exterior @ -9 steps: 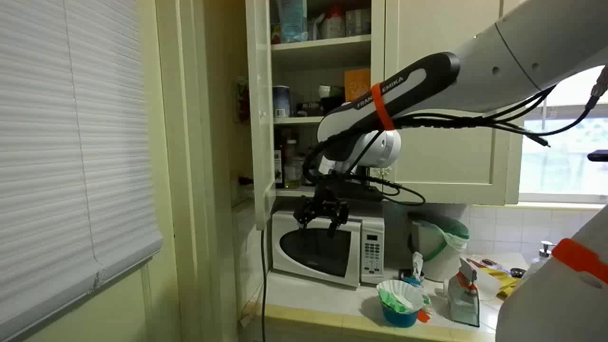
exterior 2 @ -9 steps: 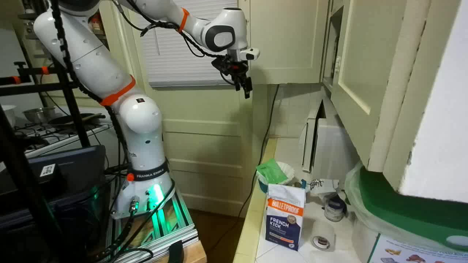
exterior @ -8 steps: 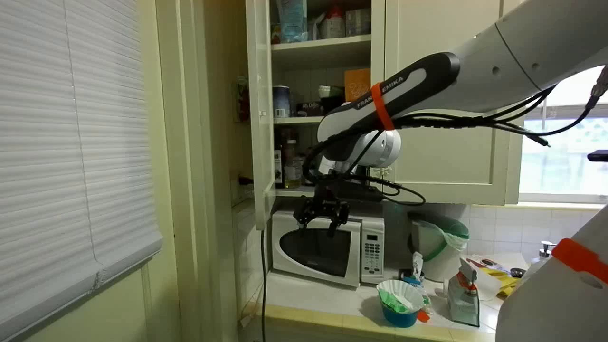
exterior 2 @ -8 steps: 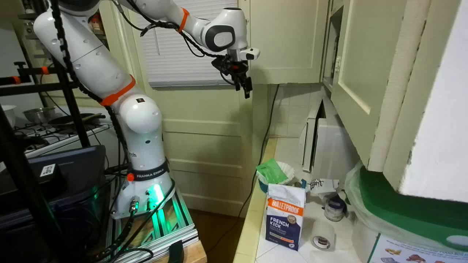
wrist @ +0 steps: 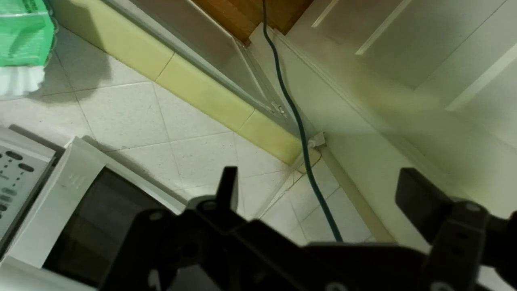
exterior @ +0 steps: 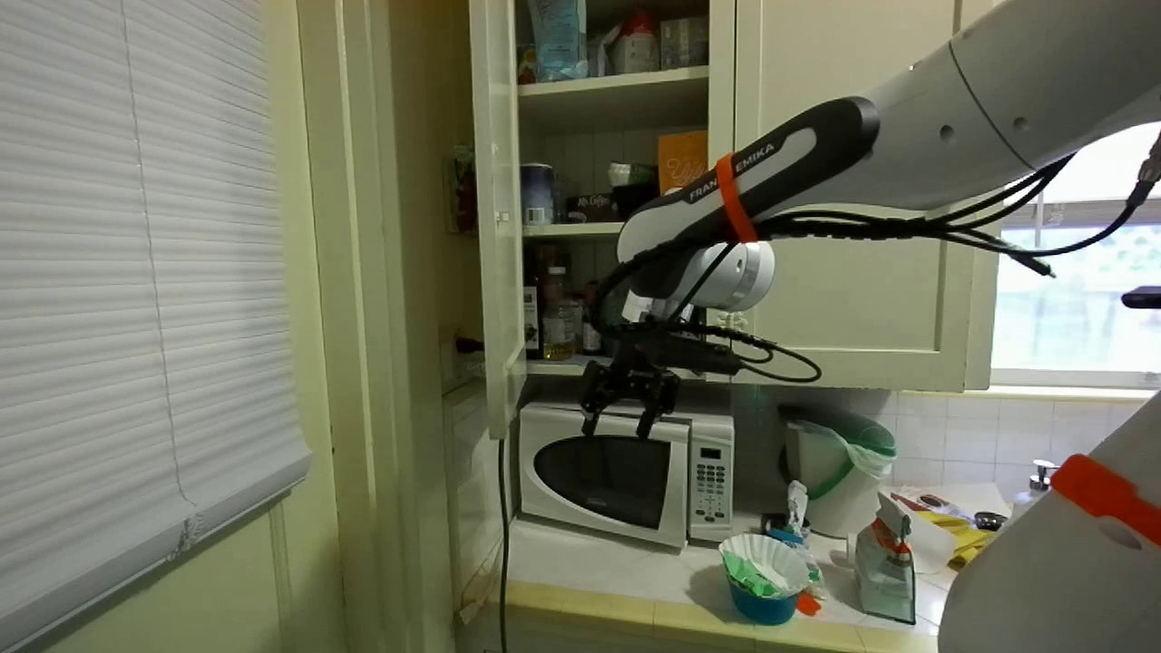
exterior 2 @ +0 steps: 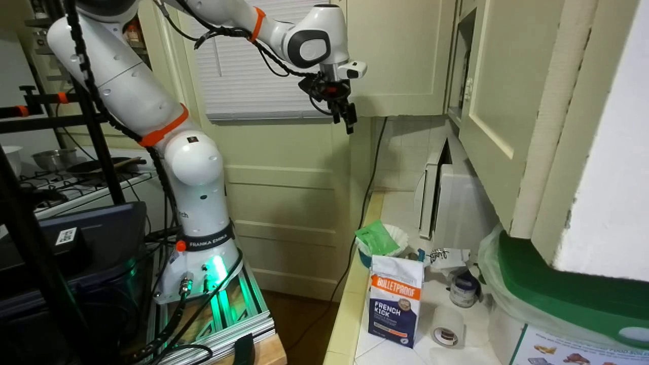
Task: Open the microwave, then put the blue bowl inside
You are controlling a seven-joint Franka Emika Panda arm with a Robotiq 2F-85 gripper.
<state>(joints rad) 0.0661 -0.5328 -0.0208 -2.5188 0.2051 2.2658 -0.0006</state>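
The claw [exterior: 618,430] hangs out in front of the microwave [exterior: 626,478], fingers [wrist: 227,185] spread wide. The microwave stands toward the counter's [exterior: 580,555] back corner, its door [exterior: 678,494], as I see it, a touch ajar; the blue bowl [exterior: 764,607] sits close to the front edge, pleated white paper [exterior: 782,555] and a green packet [exterior 2: 377,238] in it.

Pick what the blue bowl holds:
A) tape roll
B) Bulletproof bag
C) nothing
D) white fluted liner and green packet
D: in both exterior views a white fluted liner sits in the blue bowl, partly covered by a green packet.
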